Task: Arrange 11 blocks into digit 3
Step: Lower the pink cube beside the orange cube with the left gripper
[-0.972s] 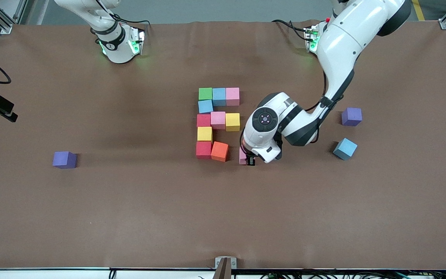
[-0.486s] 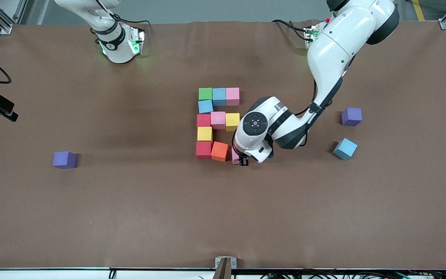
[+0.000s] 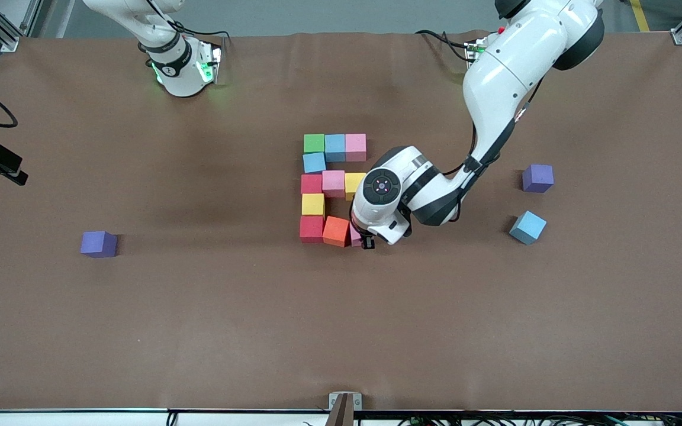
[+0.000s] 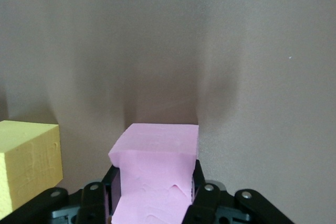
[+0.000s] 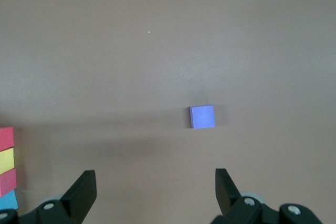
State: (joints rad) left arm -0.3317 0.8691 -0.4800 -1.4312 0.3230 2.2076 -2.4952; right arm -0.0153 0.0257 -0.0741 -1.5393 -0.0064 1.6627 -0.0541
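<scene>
Since a second ago, the left gripper (image 3: 363,241) has been carried toward the orange block (image 3: 336,231); a pink block (image 4: 155,174) is pinched just beside it. Ten blocks (image 3: 334,182) besides the held one are clustered there. A light blue block (image 3: 527,227) and two purple cubes (image 3: 537,178) lie apart. The right gripper (image 5: 155,190) is held spread, waiting.

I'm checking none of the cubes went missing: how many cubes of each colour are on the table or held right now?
Green: 1
Light blue: 3
Pink: 3, one in the left gripper
Red: 2
Yellow: 2
Orange: 1
Purple: 2
Total: 14
</scene>
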